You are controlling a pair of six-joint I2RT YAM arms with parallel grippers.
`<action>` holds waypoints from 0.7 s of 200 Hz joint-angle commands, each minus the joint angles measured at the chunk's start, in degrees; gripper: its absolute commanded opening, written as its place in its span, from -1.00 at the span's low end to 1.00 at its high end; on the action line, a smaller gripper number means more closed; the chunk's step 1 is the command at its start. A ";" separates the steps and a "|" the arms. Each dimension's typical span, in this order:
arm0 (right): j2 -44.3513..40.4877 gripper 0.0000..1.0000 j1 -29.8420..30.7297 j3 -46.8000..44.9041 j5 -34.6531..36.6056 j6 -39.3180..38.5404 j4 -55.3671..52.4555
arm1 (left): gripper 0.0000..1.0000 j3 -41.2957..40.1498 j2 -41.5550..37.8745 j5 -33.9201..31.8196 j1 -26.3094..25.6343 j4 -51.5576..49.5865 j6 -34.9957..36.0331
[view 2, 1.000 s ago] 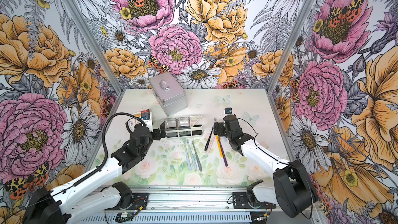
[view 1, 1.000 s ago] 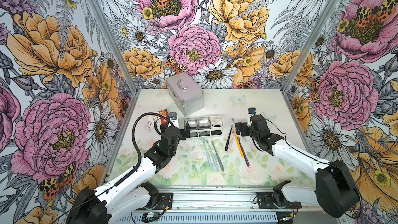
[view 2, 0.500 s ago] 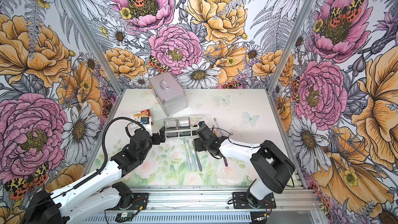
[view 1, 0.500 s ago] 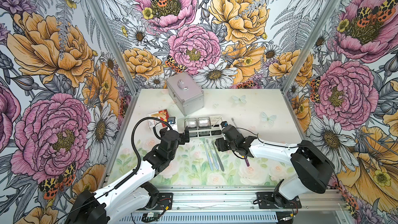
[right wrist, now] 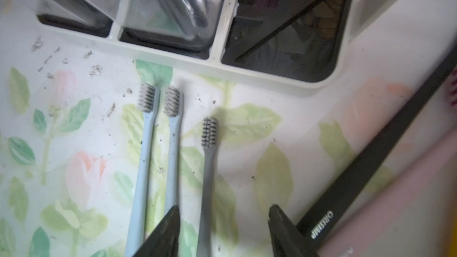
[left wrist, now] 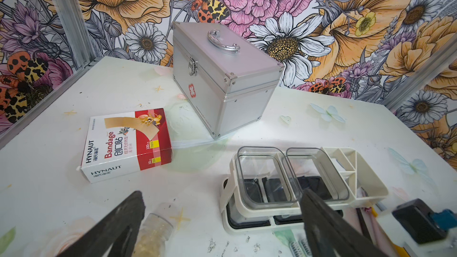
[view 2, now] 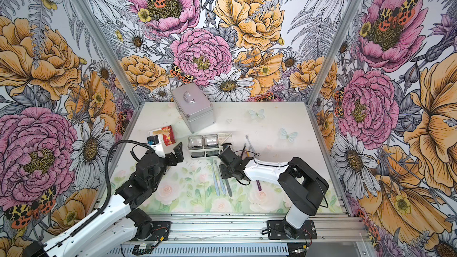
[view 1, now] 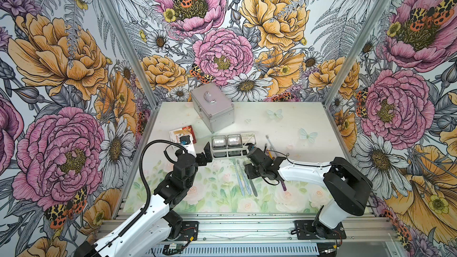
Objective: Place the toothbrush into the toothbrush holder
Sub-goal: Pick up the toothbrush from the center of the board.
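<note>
The toothbrush holder (view 1: 251, 135) (view 2: 226, 135) (left wrist: 368, 189) stands mid-table: a white rack with two clear cups and a slotted end. In front of it lie a grey toothbrush (right wrist: 209, 169) (view 1: 254, 190) and two light blue ones (right wrist: 143, 156) (view 1: 239, 181). My right gripper (view 1: 249, 173) (right wrist: 223, 208) hovers low over them. Its jaws are apart, and the grey handle lies between them, nearer one finger and untouched. My left gripper (view 1: 206, 154) (left wrist: 222, 194) stands wide open at the holder's left end, holding nothing.
A silver metal case (view 1: 212, 110) stands at the back and a bandage box (left wrist: 128, 142) lies left of the holder. A black toothbrush (right wrist: 371, 169) and a pink one (right wrist: 408, 194) lie beside my right gripper. A small glitter vial (left wrist: 155, 228) lies by my left finger.
My right arm has swung left from the brushes on the right to the three in front of the holder, and its jaws have narrowed. The left gripper edged away from the holder.
</note>
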 commanded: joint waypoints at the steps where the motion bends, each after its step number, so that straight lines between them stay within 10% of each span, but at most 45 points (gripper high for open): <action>1: 1.39 0.07 0.59 2.08 3.05 0.36 -2.73 | 0.97 -1.23 -1.27 1.25 0.43 -0.10 -1.42; 140: 6.81 -0.57 2.55 4.98 3.48 1.06 -9.48 | 0.97 -1.30 -0.32 2.94 1.44 -1.06 -3.16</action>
